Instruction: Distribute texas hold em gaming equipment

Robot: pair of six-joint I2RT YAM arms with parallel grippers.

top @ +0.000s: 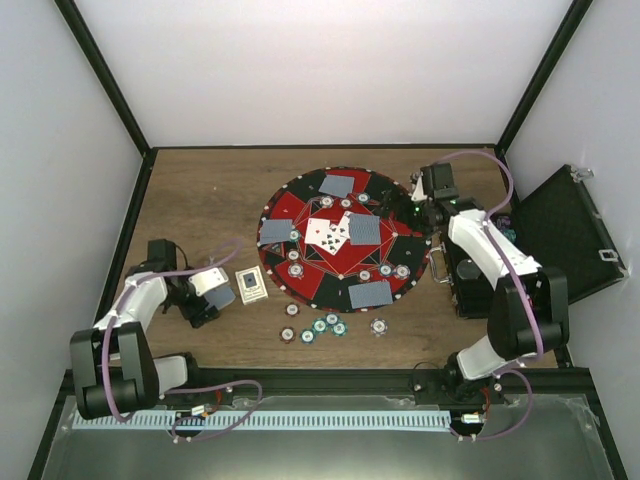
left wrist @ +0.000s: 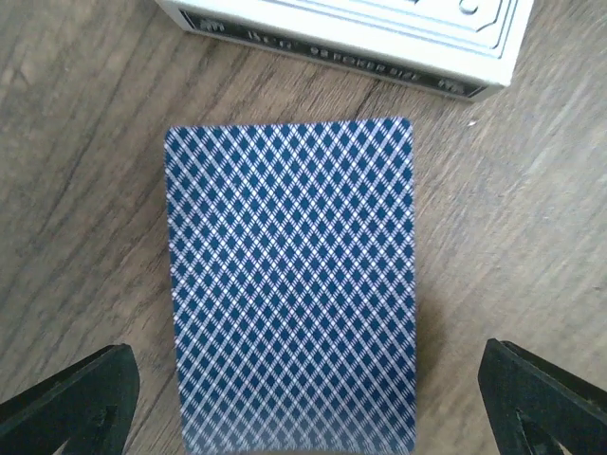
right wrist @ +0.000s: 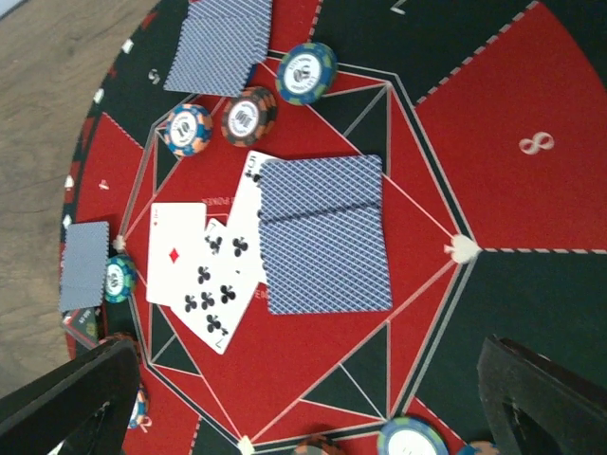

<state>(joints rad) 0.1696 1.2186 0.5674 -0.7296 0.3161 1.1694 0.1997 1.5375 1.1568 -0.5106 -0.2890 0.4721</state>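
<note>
Because the deck of cards is thick, and it lies flat on the table (left wrist: pixel 76 142) just below the card box (left wrist: pixel 360 38), I would pinch it by its long edges. My left gripper (left wrist: pixel 303 379) is wide open on both sides of the deck and holds nothing. The right gripper (right wrist: pixel 308 379) hovers open and empty over the mat (right wrist: pixel 512 142), where other cards (right wrist: pixel 322 237) and chips (right wrist: pixel 305 72) lie. The black case (top: pixel 570 235) is open, but I cannot tell what is inside it.

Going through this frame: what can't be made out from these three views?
Left wrist: deck lies face down, values hidden; box cut off by top edge.
Right wrist: face-up cards partly covered by face-down cards.
Top: chips too small to read; case interior partly hidden by right arm.
</note>
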